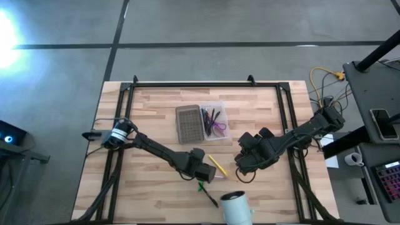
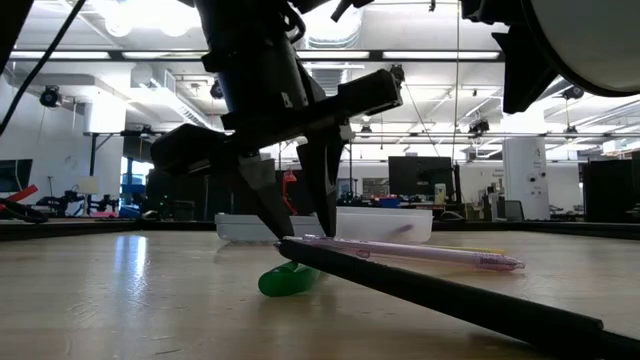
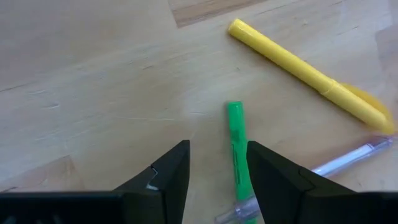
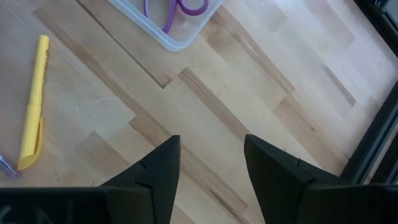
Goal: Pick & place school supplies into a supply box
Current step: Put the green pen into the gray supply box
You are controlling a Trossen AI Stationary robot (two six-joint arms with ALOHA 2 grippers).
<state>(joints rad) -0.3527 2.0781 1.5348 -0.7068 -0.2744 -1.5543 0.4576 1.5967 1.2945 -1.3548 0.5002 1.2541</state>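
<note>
High cam overhead; low cam table-level; wrists close, share yellow marker (image 3: 305,70).

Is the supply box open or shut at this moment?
Open: the supply box lies spread flat, grey lid half beside the clear tray, with the purple scissors and dark pens visible inside.

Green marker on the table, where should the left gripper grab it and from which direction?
Grip the green marker across its slim barrel near the middle, coming straight down from above. It lies flat on the table, and a clear pen crosses its near end. The open left gripper hangs almost over it.
</note>
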